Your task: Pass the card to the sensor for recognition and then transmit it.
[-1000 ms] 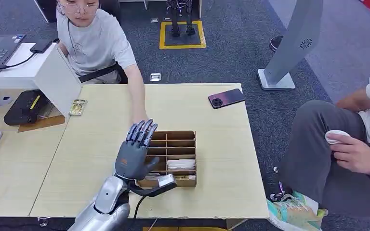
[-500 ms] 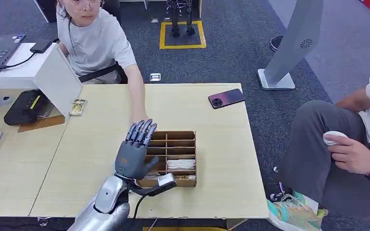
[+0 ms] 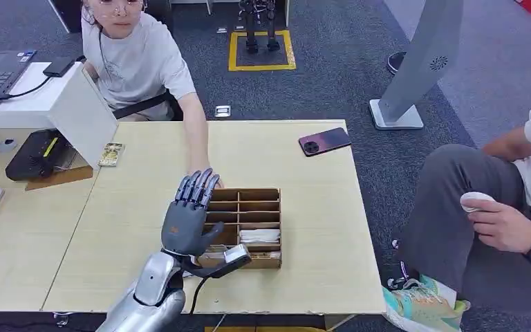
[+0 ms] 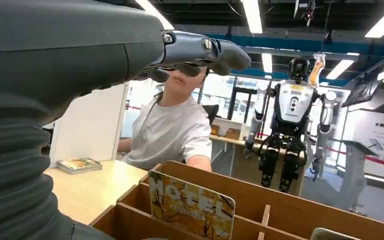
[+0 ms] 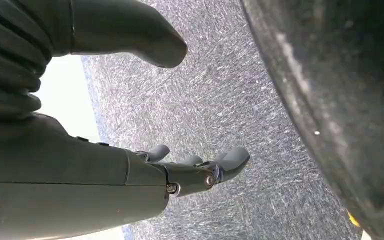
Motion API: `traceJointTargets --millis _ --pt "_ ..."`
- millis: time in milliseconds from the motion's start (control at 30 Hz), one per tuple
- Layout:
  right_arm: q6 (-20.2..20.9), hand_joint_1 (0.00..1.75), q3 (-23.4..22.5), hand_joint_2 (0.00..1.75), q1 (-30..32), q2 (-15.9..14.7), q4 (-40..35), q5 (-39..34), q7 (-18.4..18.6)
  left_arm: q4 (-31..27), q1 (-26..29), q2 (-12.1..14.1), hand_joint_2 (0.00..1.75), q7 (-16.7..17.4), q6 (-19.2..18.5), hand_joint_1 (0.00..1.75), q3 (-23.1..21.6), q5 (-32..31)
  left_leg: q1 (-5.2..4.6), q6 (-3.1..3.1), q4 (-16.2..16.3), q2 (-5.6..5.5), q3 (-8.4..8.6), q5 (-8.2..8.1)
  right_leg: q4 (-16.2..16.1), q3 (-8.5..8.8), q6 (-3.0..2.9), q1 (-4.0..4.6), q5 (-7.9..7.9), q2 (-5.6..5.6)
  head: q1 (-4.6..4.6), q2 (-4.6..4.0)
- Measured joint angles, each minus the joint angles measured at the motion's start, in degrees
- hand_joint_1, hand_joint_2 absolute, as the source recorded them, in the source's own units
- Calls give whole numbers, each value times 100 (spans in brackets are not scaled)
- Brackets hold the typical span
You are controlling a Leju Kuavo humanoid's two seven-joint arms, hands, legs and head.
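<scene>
1. The step in hand is, in my judgement, the first one: taking the card out of the wooden box. The left hand hovers over the left end of this box with its fingers stretched out and a little apart, and it holds nothing.

2. The card stands upright in one of the compartments of the box. In the left wrist view it shows a yellow pattern and large letters, and it is below and in front of the hand, not touched.

3. The right hand hangs over the grey carpet floor. Its fingers are loosely extended, the thumb is apart from them, and nothing is in it.

4. The next move, as I judge it, asks the left hand to go down and pinch the upper edge of the card between the thumb and a finger. The partitions are close, so little room is there.

5. A person sits at the far side of the table and reaches an arm toward the box. That person's hand is hidden behind the robot's fingers, so I cannot tell if it touches the box.

6. Which object is the sensor I cannot say surely. The black device behind the white panel may be it, but it is partly covered.

7. In the head view the card itself is hidden by the left hand.
</scene>
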Motion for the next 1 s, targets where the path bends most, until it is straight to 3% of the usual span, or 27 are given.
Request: traceJointTargets --millis 500,567,600,633,1000 --pt "9 0 4 175 3 4 -2 -22 -7 85 -3 -2 175 0 -17 3 39 -15 11 -1 0 1 17 0 0 18 -1 8 0 1 0 0" --pt "9 0 4 175 3 4 -2 -22 -7 96 -5 -2 175 0 -33 143 44 -18 11 0 0 1 17 0 0 19 -1 8 0 1 0 0" --pt "9 0 4 175 3 4 -2 -22 -7 105 -6 -2 175 0 -48 143 44 -24 11 0 0 1 17 0 0 19 -1 8 0 1 0 0" --pt "9 0 4 175 3 4 -2 -22 -7 111 -6 -2 175 0 -72 175 44 -24 11 0 0 1 18 0 0 19 -1 8 0 1 0 0" --pt "9 0 7 175 5 4 -4 -26 -7 175 0 2 175 -96 -170 175 44 214 11 -1 0 0 17 0 0 19 -1 9 0 1 0 0"
